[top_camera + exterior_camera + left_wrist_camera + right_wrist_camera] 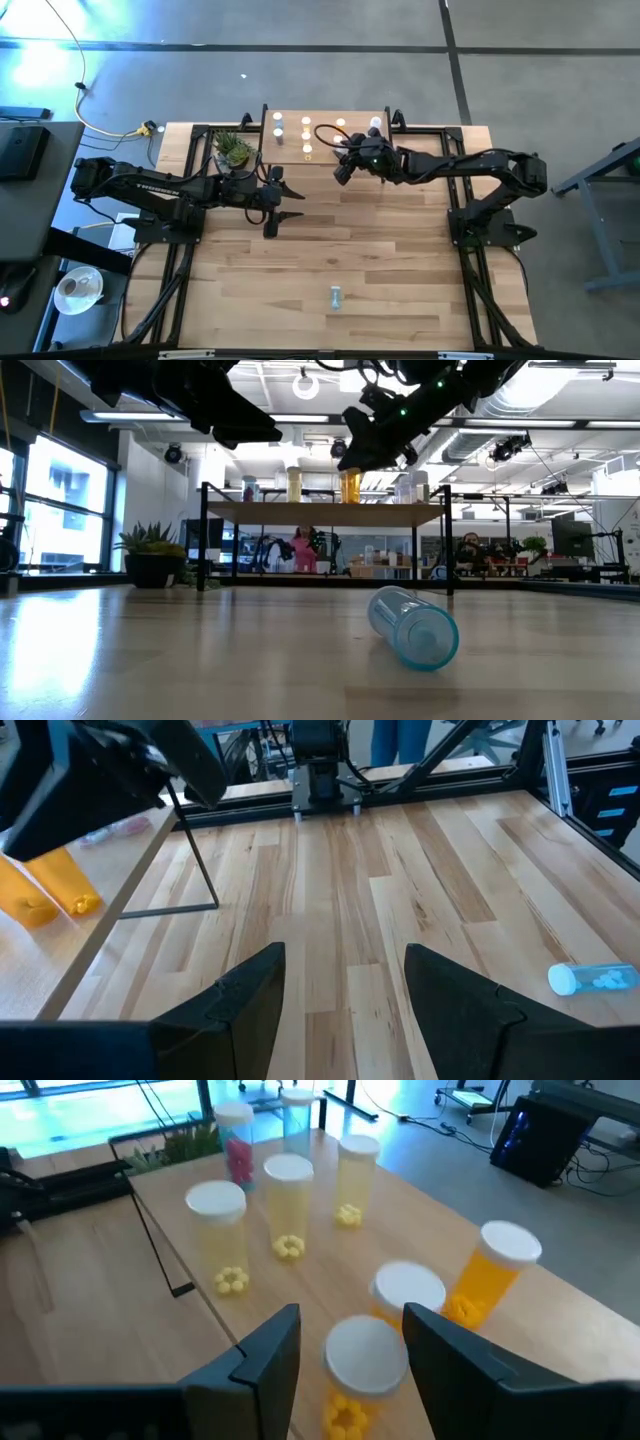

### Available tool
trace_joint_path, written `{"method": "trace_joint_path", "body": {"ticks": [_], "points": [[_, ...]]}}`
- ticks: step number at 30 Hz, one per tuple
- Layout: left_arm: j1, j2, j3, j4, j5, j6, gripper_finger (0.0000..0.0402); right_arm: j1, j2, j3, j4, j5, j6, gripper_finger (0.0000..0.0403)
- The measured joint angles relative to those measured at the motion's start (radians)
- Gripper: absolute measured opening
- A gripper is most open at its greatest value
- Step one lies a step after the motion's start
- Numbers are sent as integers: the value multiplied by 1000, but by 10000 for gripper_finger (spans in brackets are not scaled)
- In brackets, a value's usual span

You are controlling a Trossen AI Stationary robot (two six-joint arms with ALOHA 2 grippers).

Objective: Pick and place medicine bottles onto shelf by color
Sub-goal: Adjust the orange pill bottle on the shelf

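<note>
Between the parted, empty fingers of the right gripper (pixel 345 1342) stands an orange white-capped bottle (pixel 365 1370), set on the light wood shelf (pixel 300 1295) among several others; one pale blue bottle (pixel 336 296) remains, well behind it.

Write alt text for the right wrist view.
The right end effector hangs open just above a white-capped orange bottle on the shelf. Two more orange bottles stand beside it, three yellow bottles stand farther along, and two more bottles stand behind those.
</note>
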Motion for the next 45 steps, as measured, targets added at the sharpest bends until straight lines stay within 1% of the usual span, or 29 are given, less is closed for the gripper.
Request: {"method": "trace_joint_path", "body": {"ticks": [5,13,19,23,26,29,34,38,41,45], "points": [[0,0,0,-3,0,0,198,14,0,35,-23,3,-8,169],[0,0,0,-4,0,-1,198,30,0,102,-135,5,-8,169],[0,0,0,-4,0,-1,198,30,-1,142,-149,5,-32,169],[0,0,0,-4,0,-1,198,30,-1,194,-168,5,-42,169],[0,0,0,-4,0,-1,198,29,-2,240,-219,5,-42,169],[0,0,0,-4,0,-1,198,29,-2,303,-281,15,-42,169],[0,0,0,-4,0,-3,198,29,-2,432,-428,61,-42,169],[0,0,0,-4,0,-3,198,28,7,531,-513,89,-42,169],[0,0,0,-3,0,-3,198,27,52,636,-610,89,-20,169],[0,0,0,-3,0,-3,198,14,163,839,-859,82,41,169]]}}
